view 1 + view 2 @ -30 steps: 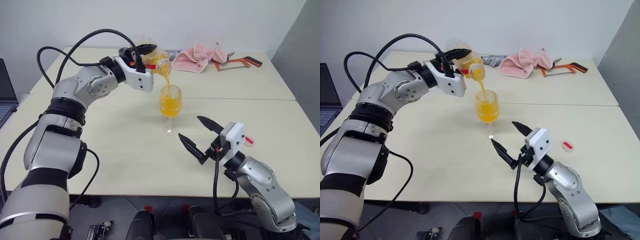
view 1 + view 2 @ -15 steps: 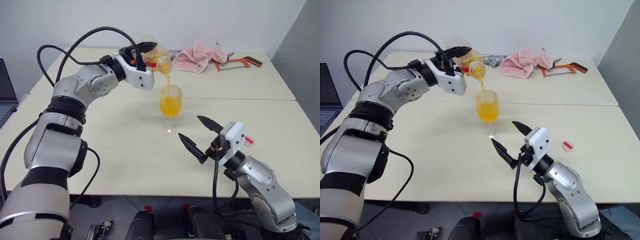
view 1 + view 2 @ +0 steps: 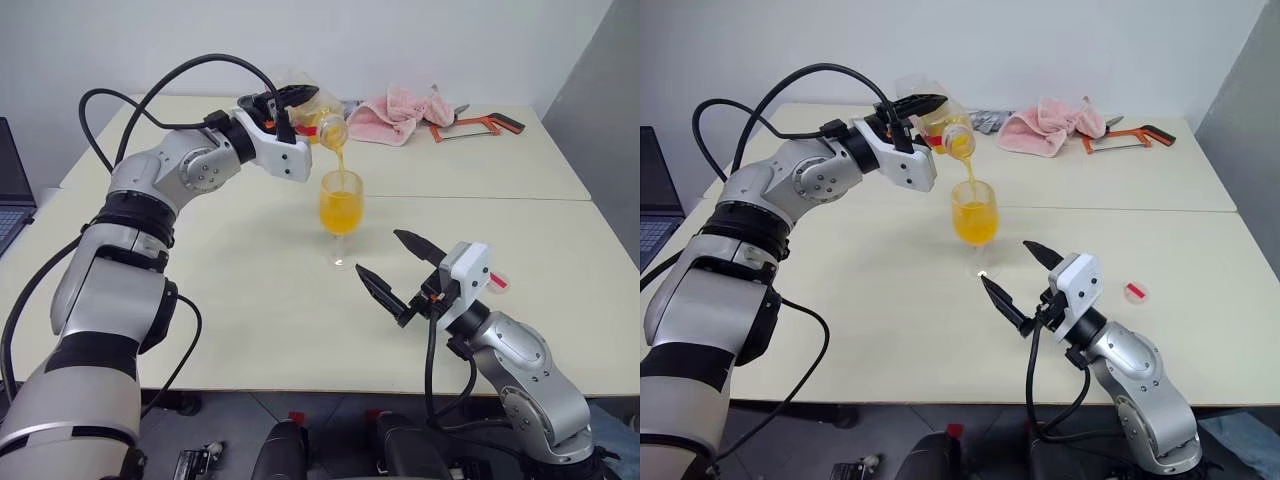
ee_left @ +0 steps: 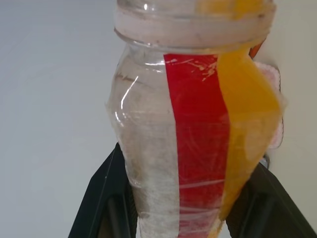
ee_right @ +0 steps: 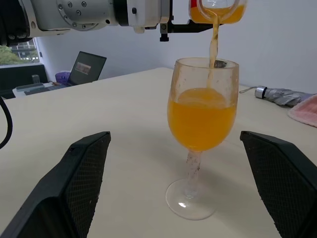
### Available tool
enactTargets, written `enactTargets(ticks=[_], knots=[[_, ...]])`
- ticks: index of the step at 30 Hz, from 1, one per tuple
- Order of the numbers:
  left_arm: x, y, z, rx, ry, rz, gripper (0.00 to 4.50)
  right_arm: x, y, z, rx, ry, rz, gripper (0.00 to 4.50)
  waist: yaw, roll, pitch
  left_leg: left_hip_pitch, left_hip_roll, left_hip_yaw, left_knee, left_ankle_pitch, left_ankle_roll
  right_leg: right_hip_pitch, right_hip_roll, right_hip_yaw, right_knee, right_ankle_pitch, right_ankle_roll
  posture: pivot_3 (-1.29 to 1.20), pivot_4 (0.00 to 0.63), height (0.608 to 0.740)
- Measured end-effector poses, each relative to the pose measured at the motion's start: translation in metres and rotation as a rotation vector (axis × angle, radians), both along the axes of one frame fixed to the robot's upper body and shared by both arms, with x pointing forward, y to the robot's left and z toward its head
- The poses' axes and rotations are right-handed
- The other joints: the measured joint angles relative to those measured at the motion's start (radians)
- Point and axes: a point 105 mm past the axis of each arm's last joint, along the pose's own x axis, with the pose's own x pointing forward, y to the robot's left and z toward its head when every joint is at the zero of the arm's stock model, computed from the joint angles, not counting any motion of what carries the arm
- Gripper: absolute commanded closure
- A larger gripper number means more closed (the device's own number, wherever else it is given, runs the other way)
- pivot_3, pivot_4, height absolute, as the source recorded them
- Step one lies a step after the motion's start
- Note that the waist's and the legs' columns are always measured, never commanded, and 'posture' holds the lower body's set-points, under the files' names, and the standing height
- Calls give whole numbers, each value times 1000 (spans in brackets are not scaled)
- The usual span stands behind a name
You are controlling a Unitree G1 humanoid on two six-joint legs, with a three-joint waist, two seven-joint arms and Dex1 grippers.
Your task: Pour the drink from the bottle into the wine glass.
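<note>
Bottle [image 3: 318, 117] higher-tilted, left gripper [image 3: 290, 110] clamped around it

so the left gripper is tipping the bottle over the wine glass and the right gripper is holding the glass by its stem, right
Not quite. The left gripper does tip the bottle over the wine glass, with drink streaming in. But the right gripper is open and holds nothing; the glass stands free on the table. The right wrist view shows its fingers apart from the stem.
</note>
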Motion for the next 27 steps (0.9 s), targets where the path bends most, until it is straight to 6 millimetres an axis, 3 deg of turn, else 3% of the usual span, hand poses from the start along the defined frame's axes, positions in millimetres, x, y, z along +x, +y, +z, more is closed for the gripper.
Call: enactTargets(ticks=[16, 27], knots=[[0, -8, 0, -39, 23, -21, 2739, 0, 3, 2, -2, -7, 11, 0, 0, 0, 0, 0, 0, 0, 0, 0, 0, 0, 0, 0, 0, 0, 0, 0, 150, 740], [4, -7, -18, -262, 240, -42, 2739, 1, 4, 7, -8, -30, 23, 0, 0, 0, 0, 0, 0, 0, 1, 0, 0, 0, 0, 0, 1, 0, 0, 0, 150, 740]])
